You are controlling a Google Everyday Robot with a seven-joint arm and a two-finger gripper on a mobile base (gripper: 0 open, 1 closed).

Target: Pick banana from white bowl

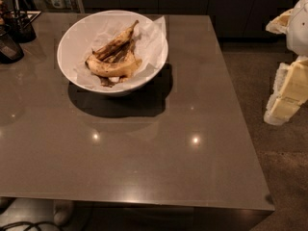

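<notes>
The white bowl [155,65] stands on the far left part of the grey table [144,153], lined with crumpled white paper. The banana [113,67], plump, yellow and brown-speckled, lies curved in the front of the bowl. Thinner, darker brown banana pieces [116,42] with a pointed stem lie just behind it. My arm and gripper [286,100] hang off the table's right side, well to the right of the bowl and far from the banana, holding nothing that I can see.
Small dark containers [13,32] stand at the table's far left corner. Dark cabinets run along the back. The table's right edge borders a brown floor [279,177]. Cables lie on the floor at the bottom left.
</notes>
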